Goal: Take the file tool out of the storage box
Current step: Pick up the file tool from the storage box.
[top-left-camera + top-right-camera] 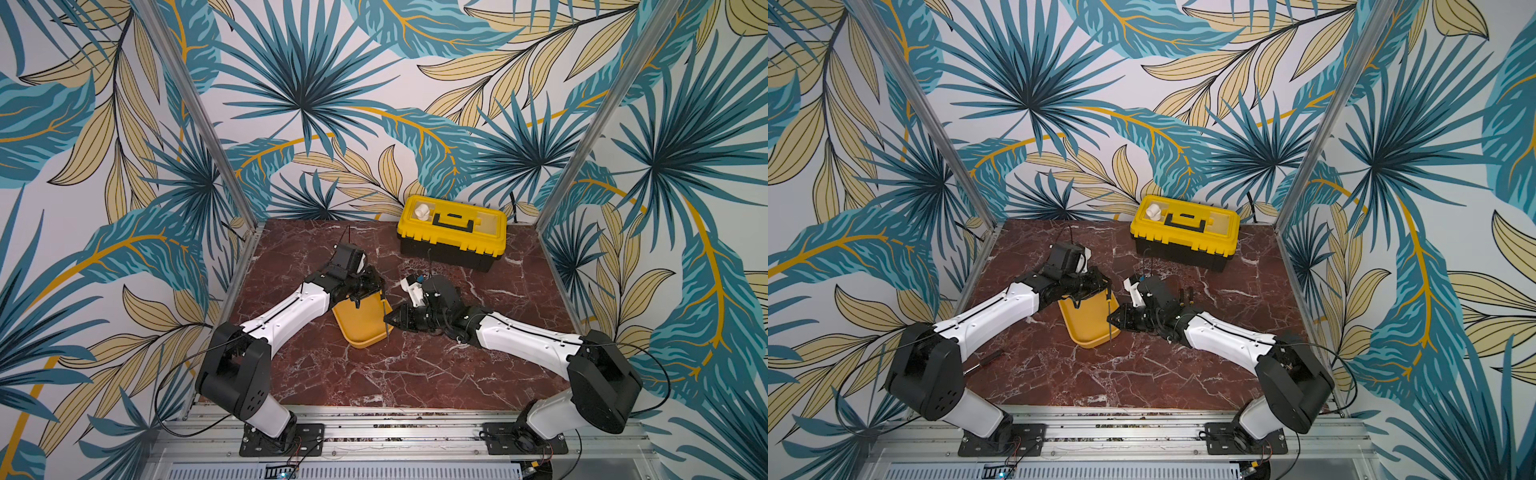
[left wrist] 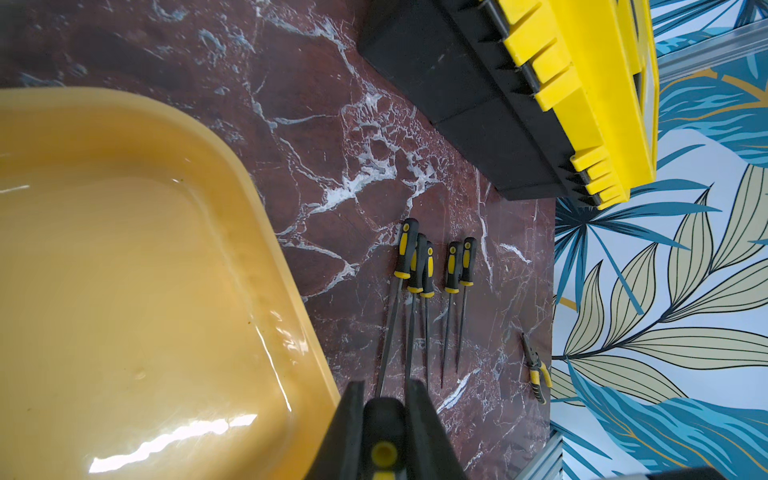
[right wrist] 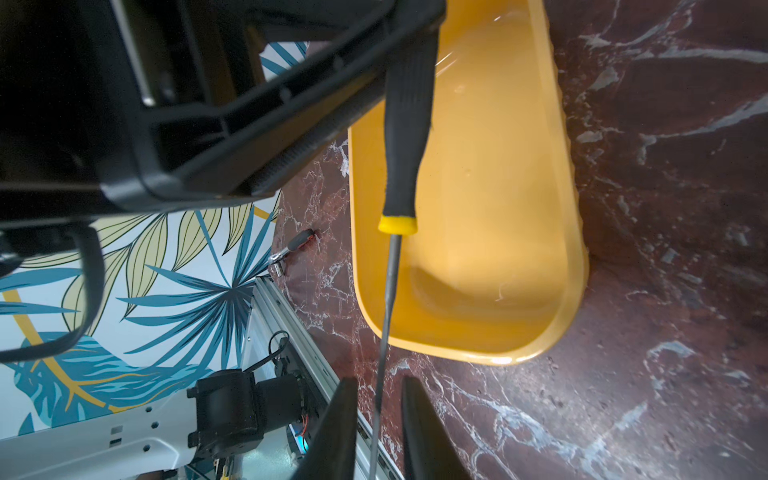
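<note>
The file tool (image 1: 386, 322) has a black handle with a yellow collar and a thin grey shaft. It hangs upright over the near right rim of the storage box (image 1: 360, 330), a shallow yellow-orange tray that looks bare inside (image 3: 498, 199). My left gripper (image 2: 384, 384) is shut on the file's handle (image 2: 382, 419), coming from the tray's left (image 1: 1105, 291). My right gripper (image 3: 379, 380) reaches in from the right (image 1: 388, 321). Its jaws stand a little apart on either side of the file's shaft (image 3: 388, 299), with a gap showing on each side.
A black toolbox with a yellow lid (image 1: 452, 232) stands at the back right, a white part (image 1: 422, 212) on its lid. Several more files (image 2: 426, 270) and small pliers (image 2: 539, 376) lie right of the tray. A ratchet (image 3: 293, 247) lies at the table's left edge.
</note>
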